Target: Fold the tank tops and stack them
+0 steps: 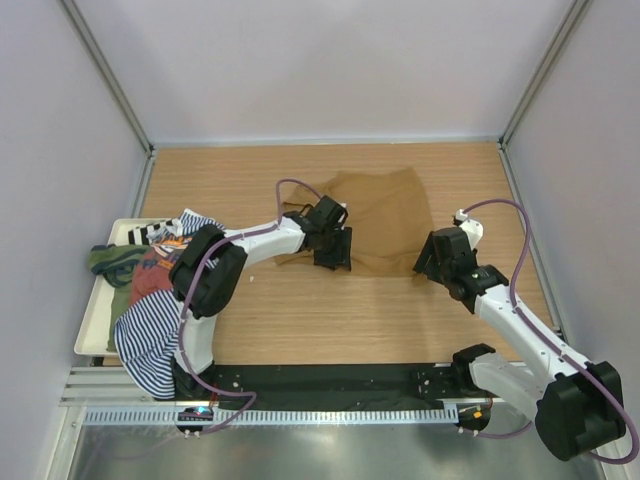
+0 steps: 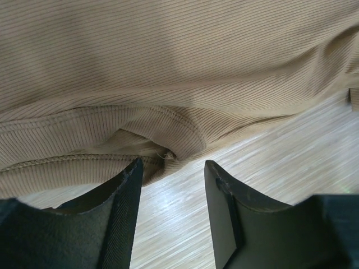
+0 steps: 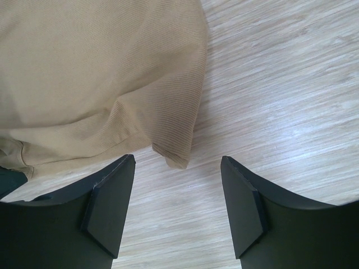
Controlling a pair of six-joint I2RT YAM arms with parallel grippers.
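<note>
1. I see the tan tank top lying rumpled on the wooden table, towards the far side, between my two arms.
2. My left gripper sits at its left near edge, jaws partly open with nothing held; a ribbed hem lies just ahead of the fingertips.
3. My right gripper is at the right near corner, jaws spread wide and empty, the cloth's corner lying just beyond the fingertips.
4. The striped top, rust-red top and olive top are heaped in the white tray on the left.
</note>
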